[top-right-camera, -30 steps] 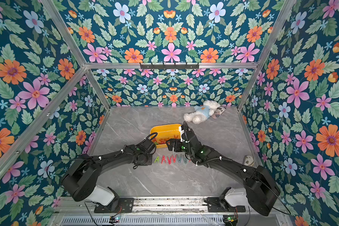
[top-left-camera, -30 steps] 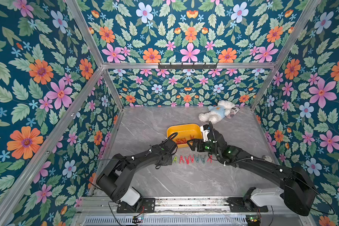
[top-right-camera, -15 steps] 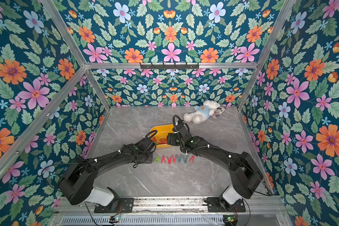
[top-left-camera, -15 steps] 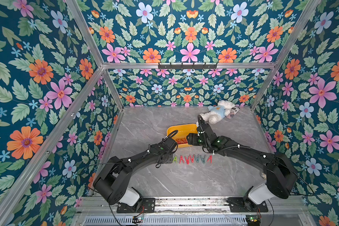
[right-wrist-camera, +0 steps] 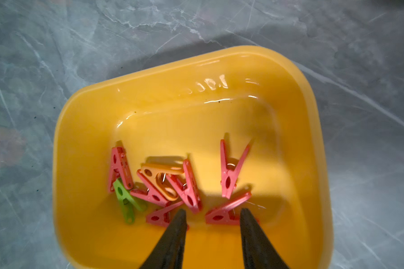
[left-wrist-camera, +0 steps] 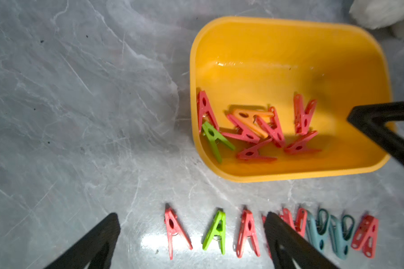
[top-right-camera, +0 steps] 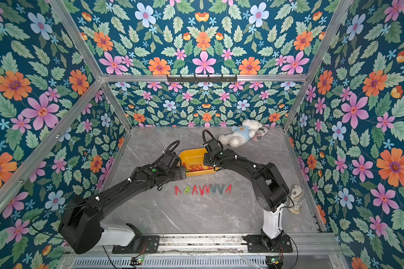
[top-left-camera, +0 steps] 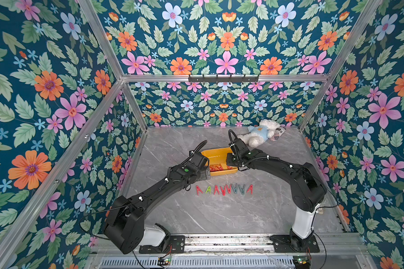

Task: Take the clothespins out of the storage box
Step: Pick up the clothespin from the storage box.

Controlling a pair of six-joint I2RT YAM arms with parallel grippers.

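Both top views show clothespins (top-left-camera: 217, 167) piled in the storage box (top-left-camera: 216, 154), more in a row (top-left-camera: 224, 189) just outside it. Left wrist: 8 lie inside; my left gripper (left-wrist-camera: 191, 216) gapes wide, empty, beside the box. Right wrist: my right gripper (right-wrist-camera: 212, 210), half-spread above the box, is over the red pins (right-wrist-camera: 224, 215), not yet around one.

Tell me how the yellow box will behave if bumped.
Probably slides: the box looks thin, glossy plastic on a smooth table. Likely light, holding only a few pegs. Wide and shallow, so unlikely to tip.
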